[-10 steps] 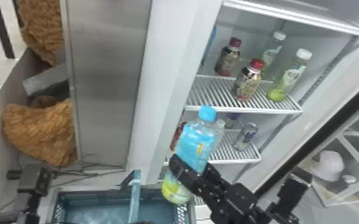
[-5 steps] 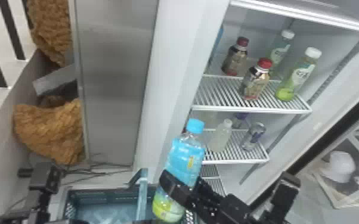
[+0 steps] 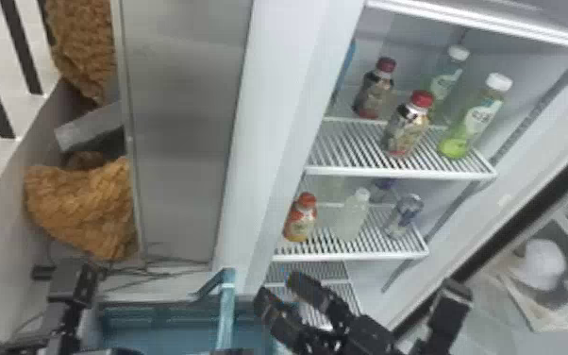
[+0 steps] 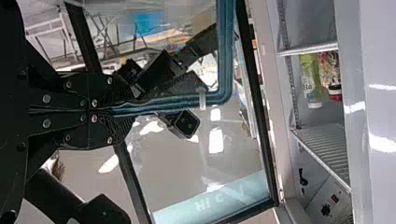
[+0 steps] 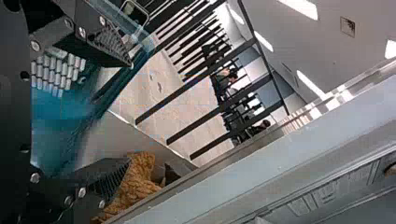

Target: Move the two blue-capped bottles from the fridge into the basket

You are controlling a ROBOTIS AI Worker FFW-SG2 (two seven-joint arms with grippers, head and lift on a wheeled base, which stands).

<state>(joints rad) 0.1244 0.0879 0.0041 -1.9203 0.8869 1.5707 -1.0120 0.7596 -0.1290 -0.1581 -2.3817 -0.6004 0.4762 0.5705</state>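
Right claw, a pair of flat black fingers (image 3: 279, 289), low in the head view between the white fridge opening and the open blue plastic basket (image 3: 160, 321). Fingers well apart, nothing between them; the right wrist view shows the same wide gap on the right claw (image 5: 129, 112).

Left claw, also black (image 3: 233, 351), at the bottom edge of the head view by the basket's teal bar handle (image 3: 226, 311). Left wrist view: left claw (image 4: 109, 112) closed on that handle, which runs out from between its fingers and bends.

Task bottles: narrow blue sliver (image 3: 348, 63) at the left end of the upper wire shelf (image 3: 401, 173), mostly hidden by the fridge frame; probably one of the blue-capped bottles.

Also on the upper shelf: two dark-labelled bottles with red caps (image 3: 408, 127) and two green-tinted bottles with white caps (image 3: 474, 118). Lower wire shelf (image 3: 349, 257): orange-red capped bottle (image 3: 301, 219), a pale bottle with a white cap (image 3: 353, 215) beside it, then a silver-and-blue can (image 3: 403, 217).
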